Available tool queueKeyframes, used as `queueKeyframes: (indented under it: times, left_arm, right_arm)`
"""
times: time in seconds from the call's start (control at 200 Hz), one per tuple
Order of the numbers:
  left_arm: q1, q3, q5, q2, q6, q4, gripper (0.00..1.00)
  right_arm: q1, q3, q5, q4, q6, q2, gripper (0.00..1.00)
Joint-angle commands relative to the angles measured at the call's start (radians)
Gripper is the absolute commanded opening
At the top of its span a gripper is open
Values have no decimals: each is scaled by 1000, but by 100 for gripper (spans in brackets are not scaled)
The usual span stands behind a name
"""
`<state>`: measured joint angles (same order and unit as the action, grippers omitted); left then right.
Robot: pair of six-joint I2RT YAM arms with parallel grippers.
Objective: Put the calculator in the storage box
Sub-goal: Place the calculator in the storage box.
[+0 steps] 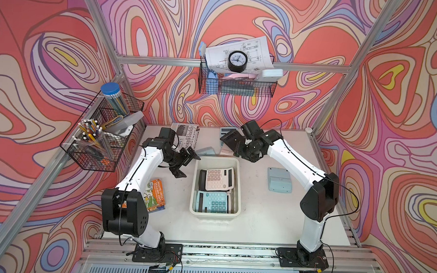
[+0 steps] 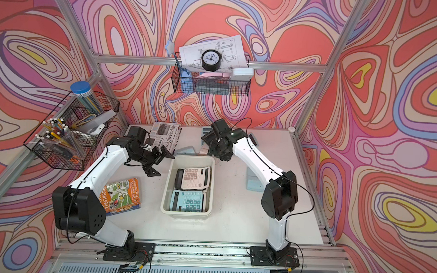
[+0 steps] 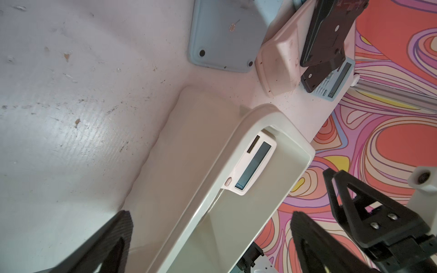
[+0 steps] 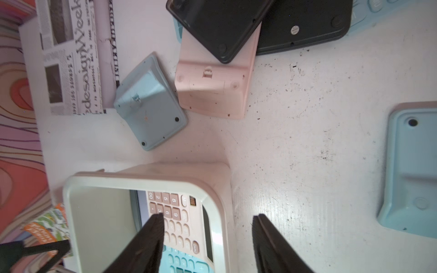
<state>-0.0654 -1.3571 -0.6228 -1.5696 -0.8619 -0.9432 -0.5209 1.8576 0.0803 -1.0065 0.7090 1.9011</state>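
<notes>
The cream storage box (image 1: 193,186) (image 2: 165,188) stands mid-table. Inside, a pink calculator (image 1: 219,179) (image 4: 175,212) lies face up, overlapping a blue calculator (image 1: 213,201) (image 2: 188,201). My right gripper (image 1: 233,145) (image 4: 209,216) hangs open and empty over the box's far right corner. My left gripper (image 1: 187,163) (image 3: 210,214) is wide open beside the box's far left corner, holding nothing. Behind the box, a blue calculator (image 4: 150,104) and a pink one (image 4: 212,92) lie face down, with two black ones (image 4: 220,26) further back. Another blue one (image 1: 279,179) lies face down at the right.
A newspaper (image 1: 187,135) lies at the back left of the table and a colourful book (image 1: 155,195) at the left near the left arm. Black wire baskets hang on the left frame (image 1: 100,142) and on the back rail (image 1: 236,87).
</notes>
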Motion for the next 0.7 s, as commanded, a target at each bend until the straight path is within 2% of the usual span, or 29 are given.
queueKeyframes:
  times: [0.0, 0.165, 0.421, 0.696]
  left_arm:
    - [-5, 2, -40, -31, -28, 27, 98]
    - [-5, -52, -23, -80, -22, 17, 98]
    - [-4, -232, 65, -179, 58, -91, 99]
    - [-6, -382, 62, -286, 49, -108, 99]
  right_arm:
    - [44, -33, 99, 73, -29, -27, 66]
    - [120, -85, 154, 104, -37, -40, 69]
    - [232, -158, 216, 135, -30, -61, 72]
    - [335, -213, 126, 70, -18, -105, 75]
